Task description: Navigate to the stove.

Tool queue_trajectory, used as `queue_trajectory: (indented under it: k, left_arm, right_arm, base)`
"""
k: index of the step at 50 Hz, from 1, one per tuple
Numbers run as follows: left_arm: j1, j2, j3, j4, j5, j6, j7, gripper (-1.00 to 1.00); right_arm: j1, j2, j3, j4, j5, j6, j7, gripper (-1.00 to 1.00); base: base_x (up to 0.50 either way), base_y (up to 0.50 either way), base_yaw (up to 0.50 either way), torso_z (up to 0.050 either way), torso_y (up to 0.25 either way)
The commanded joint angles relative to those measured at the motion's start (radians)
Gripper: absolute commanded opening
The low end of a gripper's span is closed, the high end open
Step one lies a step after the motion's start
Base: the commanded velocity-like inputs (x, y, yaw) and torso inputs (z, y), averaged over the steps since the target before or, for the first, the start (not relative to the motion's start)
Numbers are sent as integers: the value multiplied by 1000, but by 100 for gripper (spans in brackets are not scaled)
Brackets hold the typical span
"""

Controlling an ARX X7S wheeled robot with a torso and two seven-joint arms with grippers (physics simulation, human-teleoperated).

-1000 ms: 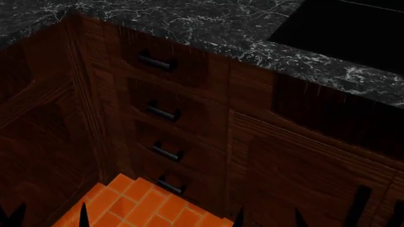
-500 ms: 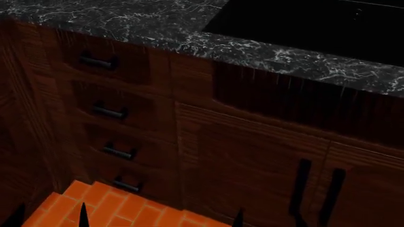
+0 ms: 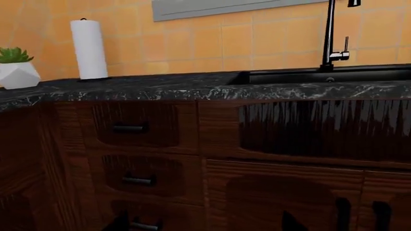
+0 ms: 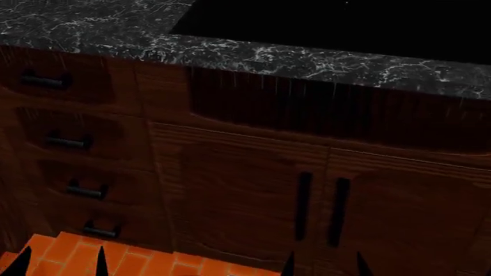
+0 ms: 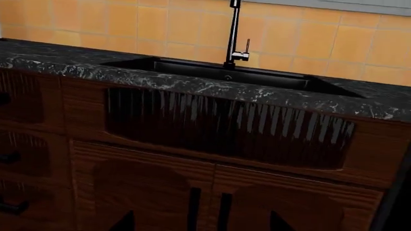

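**Dark wood and black marble fill every view — stove nowhere in view**

Dark-wood cabinets face the robot; the black sink (image 5: 224, 74) is sunk in the marbled countertop (image 4: 100, 29), its faucet (image 5: 232, 33) rising behind it against orange wall tiles (image 5: 154, 24); below the sink, two cabinet doors with upright bar handles (image 4: 304, 205); left of the sink, a drawer stack (image 4: 69, 141), and on the counter a paper towel roll (image 3: 88, 48) and a potted plant (image 3: 16, 67); orange floor tiles (image 4: 77, 256) below the drawers; only dark fingertips show, left gripper (image 4: 60, 261) and right gripper (image 4: 322, 265) empty, opening impossible to judge.
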Motion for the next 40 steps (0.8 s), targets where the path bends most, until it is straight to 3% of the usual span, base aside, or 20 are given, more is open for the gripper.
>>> queue_trajectory:
  k: [1, 20, 34, 40]
  left_arm:
    - [0, -2, 2, -3, -2, 6, -3, 100]
    - [3, -7, 7, 10, -4, -1, -13, 100]
    - [0, -10, 10, 8, -9, 0, -14, 100]
    - [-3, -11, 12, 9, -11, -3, -14, 100]
  right_arm:
    - [0, 3, -4, 2, 1, -5, 3, 100]
    - [2, 10, -20, 1, -8, -21, 4, 100]
    - [8, 10, -22, 8, 24, -32, -16, 100]
    - [13, 10, -25, 15, 33, -26, -22, 100]
  base:
    - [-18, 96, -500, 0, 0]
    - [-12, 93, -491, 0, 0]
    - [0, 0, -26, 0, 0]
    - [-450, 4, 0, 0, 0]
